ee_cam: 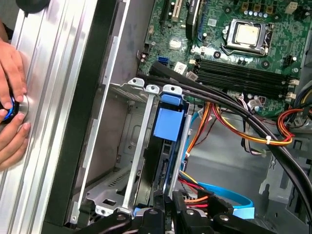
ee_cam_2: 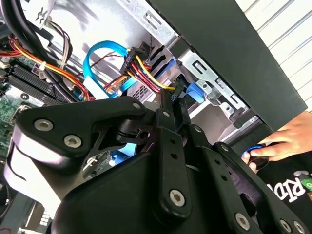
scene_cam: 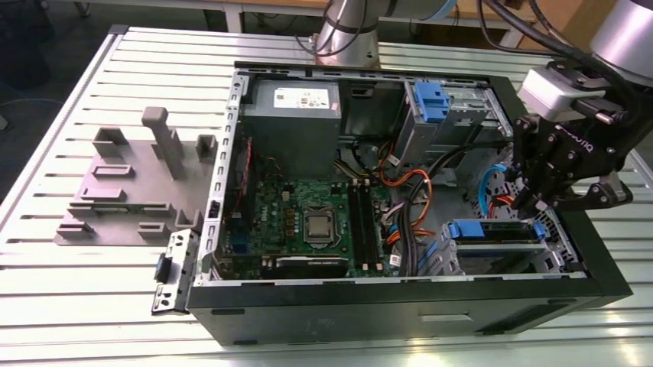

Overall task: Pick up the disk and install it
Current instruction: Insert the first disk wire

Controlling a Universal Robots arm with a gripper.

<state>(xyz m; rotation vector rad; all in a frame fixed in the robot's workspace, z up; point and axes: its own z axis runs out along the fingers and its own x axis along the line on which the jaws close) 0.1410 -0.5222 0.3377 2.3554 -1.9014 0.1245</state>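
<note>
The disk (scene_cam: 495, 233) lies in the drive cage at the front right corner of the open computer case (scene_cam: 408, 302), its blue carrier showing at both ends. In the first wrist view the disk (ee_cam: 165, 122) stands edge-on in the cage slot, with the blue tab at the far end. My gripper (scene_cam: 536, 205) hangs just above the disk's right end, fingers together and nothing between them. In the second wrist view the gripper (ee_cam_2: 173, 95) tapers to a point beside the power plug and the blue carrier edge (ee_cam_2: 195, 92).
Red, yellow and orange wires (ee_cam: 243, 126) and a blue data cable (ee_cam: 229, 195) cross the space beside the cage. A person's hand (ee_cam: 9, 97) rests on a blue-ringed knob on the table outside the case. A grey fixture (scene_cam: 133, 183) stands at the exterior view's left.
</note>
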